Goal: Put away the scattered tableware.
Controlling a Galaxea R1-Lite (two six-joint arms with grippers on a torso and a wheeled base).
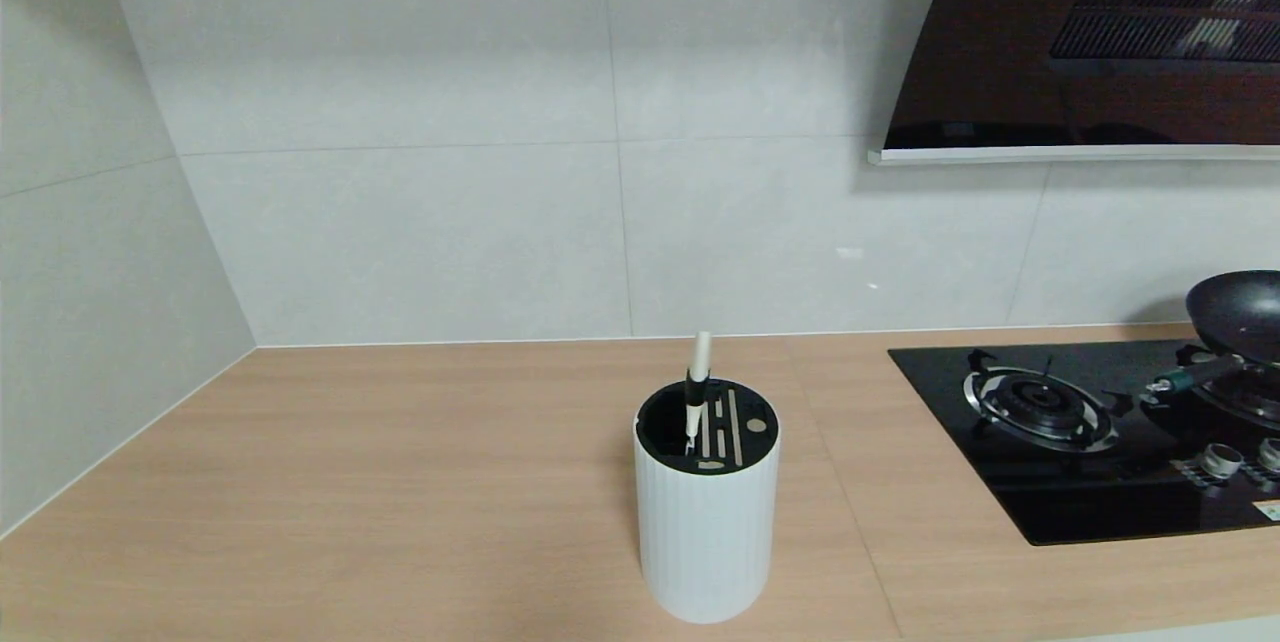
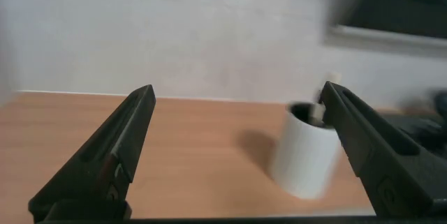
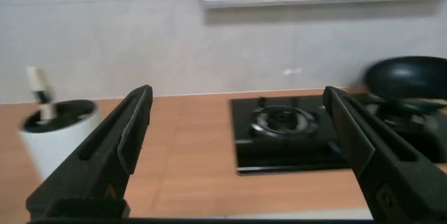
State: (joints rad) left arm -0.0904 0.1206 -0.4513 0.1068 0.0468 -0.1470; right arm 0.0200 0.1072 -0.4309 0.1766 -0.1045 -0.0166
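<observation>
Glossy pale grey tiled wall (image 1: 420, 222), large flat rectangles with thin seams, far ahead of both grippers. Smooth light wood-grain countertop (image 1: 400, 482), one, spread out beneath them. One slanted dark glass range hood (image 1: 1100, 42) with a louvred vent, high above. One flat black glass gas hob (image 1: 1060, 497), straight ahead between the right gripper's fingers; two round metal burners and two metal knobs counted. One round black wok (image 1: 1240, 307) on the burner farther from the right gripper. One white ribbed cylindrical holder (image 1: 708, 532) with a black slotted top, upright on the wood, ahead of the left gripper and partly behind one of its fingers. One slim utensil with cream handle and black collar (image 1: 698, 372), standing nearly upright in that top; exact slot not clear. Left gripper (image 2: 236, 91): two dark wedge-shaped fingers spread wide, grasping nothing. Right gripper (image 3: 237, 91): likewise spread wide and bare.
</observation>
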